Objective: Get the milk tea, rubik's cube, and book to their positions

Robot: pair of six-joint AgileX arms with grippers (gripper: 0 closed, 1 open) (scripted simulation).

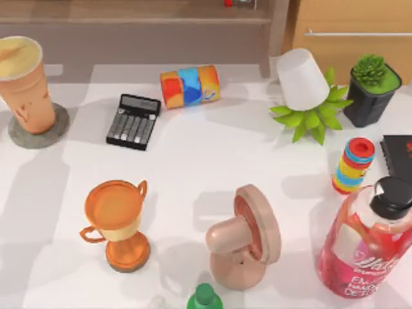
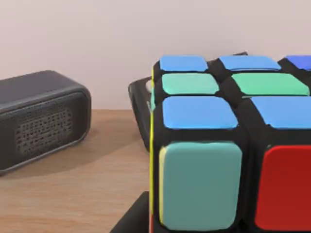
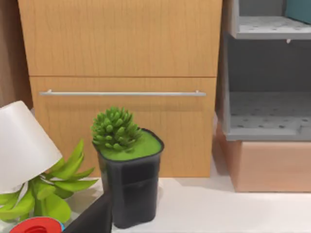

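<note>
rubik's cube (image 2: 228,145): on a wooden surface, near a dark speaker (image 2: 41,119), right in front of the left wrist camera | hard, light, smooth; take two flat sides | fingers of both arms: cannot tell | milk tea (image 1: 24,80): on a round coaster (image 1: 38,129), table's far left.

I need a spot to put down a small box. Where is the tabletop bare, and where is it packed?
Bare: the middle, bordered by the calculator, striped can, trophy and pink fan; also the left edge below the milk tea. Crowded: the right side, around the ring tower and pink bottle.
</note>
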